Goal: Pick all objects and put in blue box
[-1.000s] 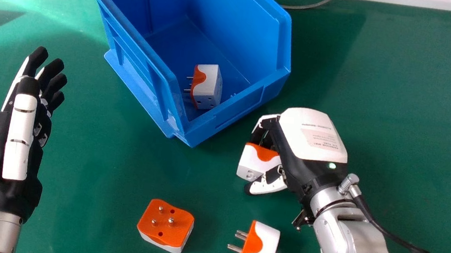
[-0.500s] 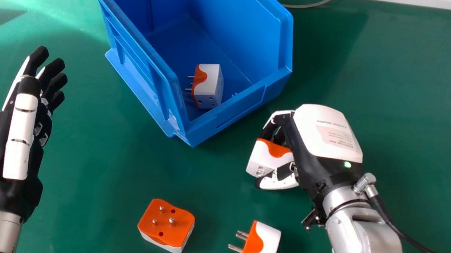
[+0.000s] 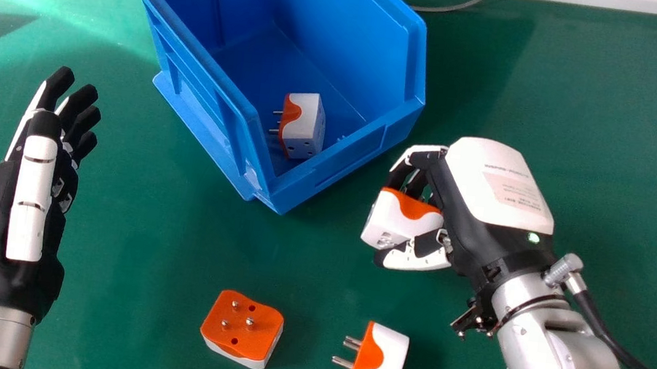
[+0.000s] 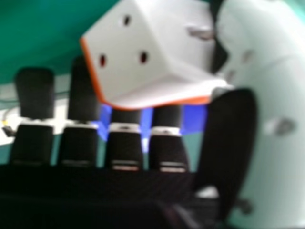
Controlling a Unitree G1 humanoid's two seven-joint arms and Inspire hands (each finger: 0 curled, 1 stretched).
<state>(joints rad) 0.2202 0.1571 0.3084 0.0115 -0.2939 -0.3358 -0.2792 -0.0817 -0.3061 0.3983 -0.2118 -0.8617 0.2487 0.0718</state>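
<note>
Green table (image 3: 143, 237), blue box (image 3: 337, 164), 4 plugs (image 3: 246, 333)

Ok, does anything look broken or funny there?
Nothing looks broken or spilled. The blue box is just turned at an angle on the table, and one plug there has its pins up.

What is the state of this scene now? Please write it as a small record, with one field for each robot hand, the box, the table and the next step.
right robot hand: right robot hand grips a white-and-orange adapter between fingers and thumb, outside the box
left robot hand: left robot hand open, empty, at the head view's left
blue box: blue box has one adapter visible inside
green table: green table bears a pins-up adapter and a sideways adapter
next step: probably placing the gripped adapter inside
</note>
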